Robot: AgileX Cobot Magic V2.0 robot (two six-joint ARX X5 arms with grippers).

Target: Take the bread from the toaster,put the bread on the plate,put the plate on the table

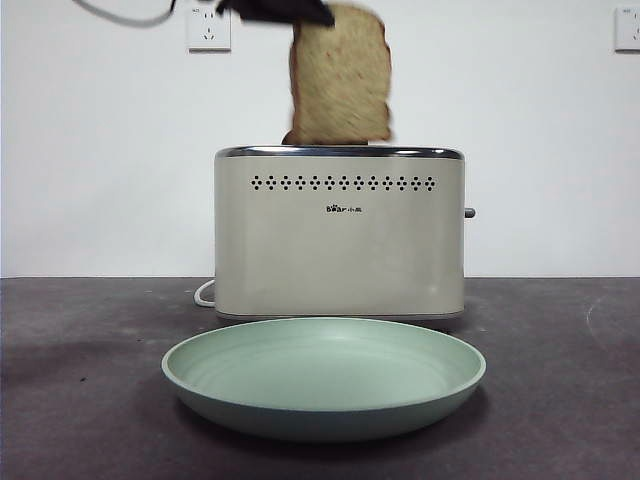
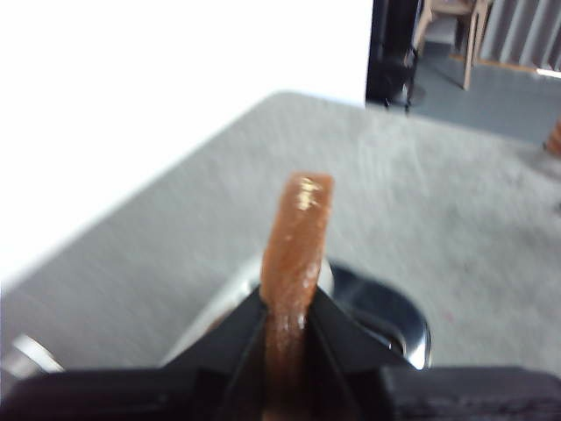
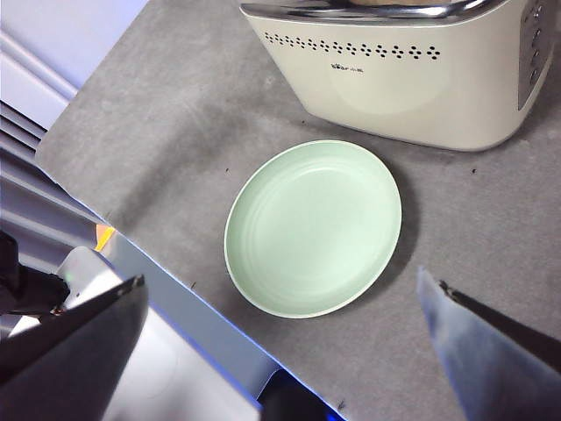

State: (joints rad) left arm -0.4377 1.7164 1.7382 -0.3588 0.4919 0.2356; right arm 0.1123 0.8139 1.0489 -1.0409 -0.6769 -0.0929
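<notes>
My left gripper (image 1: 280,10) is shut on the top edge of the bread (image 1: 340,75), a tan speckled slice with a dark crust. The slice hangs upright, its lower edge just above the slot of the cream toaster (image 1: 340,235). In the left wrist view the bread (image 2: 296,246) shows edge-on between the jaws of my left gripper (image 2: 289,307), with the toaster's chrome top (image 2: 394,320) below. The mint-green plate (image 1: 325,375) lies empty on the dark grey table (image 1: 80,380) in front of the toaster. My right gripper (image 3: 280,285) is open, high above the plate (image 3: 314,226).
A small brown tip (image 1: 289,137) sticks out of the toaster slot behind the lifted slice. A white cord (image 1: 204,293) lies at the toaster's left. Wall sockets (image 1: 208,27) are on the white wall behind. The table's front edge (image 3: 149,254) shows near the plate.
</notes>
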